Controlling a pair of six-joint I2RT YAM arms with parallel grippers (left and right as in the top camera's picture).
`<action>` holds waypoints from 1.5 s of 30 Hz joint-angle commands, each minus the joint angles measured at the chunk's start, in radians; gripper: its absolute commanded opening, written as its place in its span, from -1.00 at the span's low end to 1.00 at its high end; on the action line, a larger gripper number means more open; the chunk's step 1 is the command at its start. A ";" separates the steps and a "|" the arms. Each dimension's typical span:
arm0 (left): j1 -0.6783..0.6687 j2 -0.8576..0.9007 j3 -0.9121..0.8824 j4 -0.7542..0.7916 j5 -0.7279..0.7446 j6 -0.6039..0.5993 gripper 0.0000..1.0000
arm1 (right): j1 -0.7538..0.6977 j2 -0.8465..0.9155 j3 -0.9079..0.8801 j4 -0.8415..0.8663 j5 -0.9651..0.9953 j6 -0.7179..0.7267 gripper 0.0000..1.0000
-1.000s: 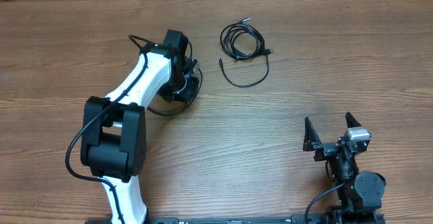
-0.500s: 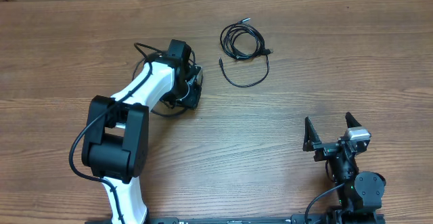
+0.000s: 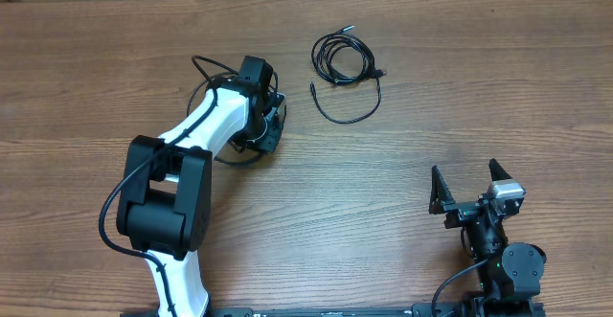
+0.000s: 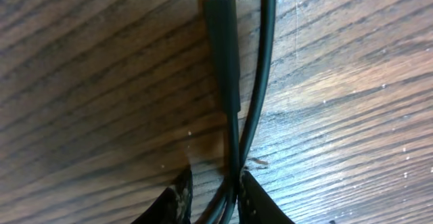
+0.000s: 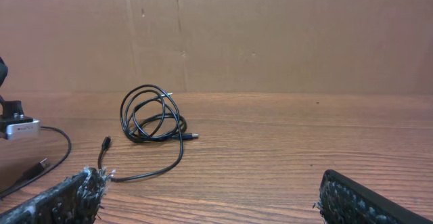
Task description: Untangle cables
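Between the jaws of the left gripper (image 4: pixel 213 198) a cable (image 4: pixel 222 55) is laid lengthwise; a clamp cannot be confirmed. The right gripper (image 3: pixel 465 169) is spread wide, well apart.

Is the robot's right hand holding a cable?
No, the right hand is open and empty, and it sits far from the coiled cable.

Left hand (image 4: pixel 215 191) mostly cropped, cable (image 4: pixel 223 55) plug cut off
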 commanded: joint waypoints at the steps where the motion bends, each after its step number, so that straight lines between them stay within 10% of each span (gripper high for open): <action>1: -0.008 0.123 -0.022 -0.023 -0.051 0.068 -0.72 | -0.002 -0.002 -0.010 0.005 0.005 -0.005 1.00; 13: -0.007 0.187 0.004 -0.085 0.019 0.077 -0.91 | -0.002 -0.002 -0.010 0.005 0.005 -0.005 1.00; 31: 0.055 0.185 0.820 -0.525 0.191 -0.262 -0.91 | -0.002 -0.002 -0.010 0.005 0.005 -0.005 1.00; 45: 0.175 0.185 1.202 -0.495 0.743 -0.570 -0.91 | -0.002 -0.002 -0.010 0.005 0.005 -0.005 1.00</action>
